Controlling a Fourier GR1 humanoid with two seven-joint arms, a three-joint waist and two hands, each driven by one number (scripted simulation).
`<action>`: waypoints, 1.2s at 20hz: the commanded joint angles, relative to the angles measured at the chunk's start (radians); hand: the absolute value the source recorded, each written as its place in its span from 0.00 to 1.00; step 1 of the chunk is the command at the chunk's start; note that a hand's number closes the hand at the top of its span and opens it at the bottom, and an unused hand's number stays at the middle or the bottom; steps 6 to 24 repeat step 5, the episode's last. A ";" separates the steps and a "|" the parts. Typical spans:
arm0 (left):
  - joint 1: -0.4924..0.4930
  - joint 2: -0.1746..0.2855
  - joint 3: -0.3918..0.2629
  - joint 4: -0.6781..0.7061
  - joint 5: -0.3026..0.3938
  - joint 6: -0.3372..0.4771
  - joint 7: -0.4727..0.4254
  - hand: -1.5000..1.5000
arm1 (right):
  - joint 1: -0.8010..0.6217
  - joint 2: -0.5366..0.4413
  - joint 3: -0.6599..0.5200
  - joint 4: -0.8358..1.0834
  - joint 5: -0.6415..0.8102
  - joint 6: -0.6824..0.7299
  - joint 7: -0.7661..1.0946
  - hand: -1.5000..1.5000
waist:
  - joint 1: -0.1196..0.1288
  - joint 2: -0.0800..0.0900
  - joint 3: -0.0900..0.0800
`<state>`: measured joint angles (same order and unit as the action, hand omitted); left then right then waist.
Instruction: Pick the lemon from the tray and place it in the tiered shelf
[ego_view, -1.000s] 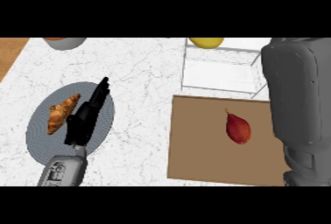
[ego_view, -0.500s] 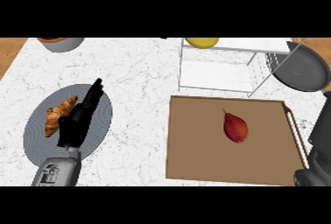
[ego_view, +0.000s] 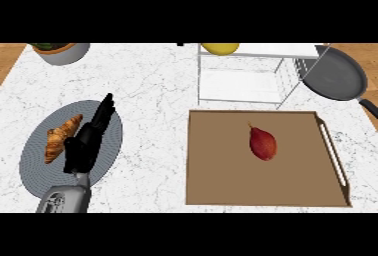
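Head view shows the lemon (ego_view: 220, 48) not on the tray (ego_view: 221, 175) at all. It sits at the upper middle of the frame, cut by the top edge, at the front left corner of the tiered shelf (ego_view: 240, 85). Whether it rests on the top level I cannot tell. The tray, in the lower right, holds only a red pointed fruit (ego_view: 263, 143), whose long axis runs nearly up and down the frame with the tip toward the upper left. The left hand (ego_view: 85, 145) is at the lower left, above a grey plate (ego_view: 33, 167) and just beside the croissant (ego_view: 60, 137) lying on it. Its fingers are straight and pressed together, pointing toward the top of the frame, and hold nothing. From those fingertips the lemon lies up and to the right, well apart, across bare counter (ego_view: 155, 85). The right hand does not show, so its fingers cannot be told. Shelf, tray and lemon all lie in the right half of the frame, beside a dark pan (ego_view: 336, 75), so I judge the right hand's side to be the nearer one for any move there. By the lemon's place the task looks done or nearly so.
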<state>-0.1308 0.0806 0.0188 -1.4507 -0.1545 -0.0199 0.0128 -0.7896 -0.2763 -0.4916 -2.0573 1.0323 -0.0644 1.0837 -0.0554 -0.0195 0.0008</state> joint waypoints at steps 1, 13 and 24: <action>0.036 -0.004 0.000 -0.018 0.004 0.002 -0.011 0.50 | 0.151 -0.034 -0.083 -0.208 -0.143 0.239 0.083 0.00 | -0.005 -0.001 0.001; 0.034 0.001 -0.005 0.000 -0.006 -0.002 -0.030 0.50 | 0.220 -0.053 -0.228 -0.355 -0.339 0.361 0.129 0.00 | -0.015 -0.002 0.000; 0.034 0.001 -0.005 0.000 -0.006 -0.002 -0.030 0.50 | 0.220 -0.053 -0.228 -0.355 -0.339 0.361 0.129 0.00 | -0.015 -0.002 0.000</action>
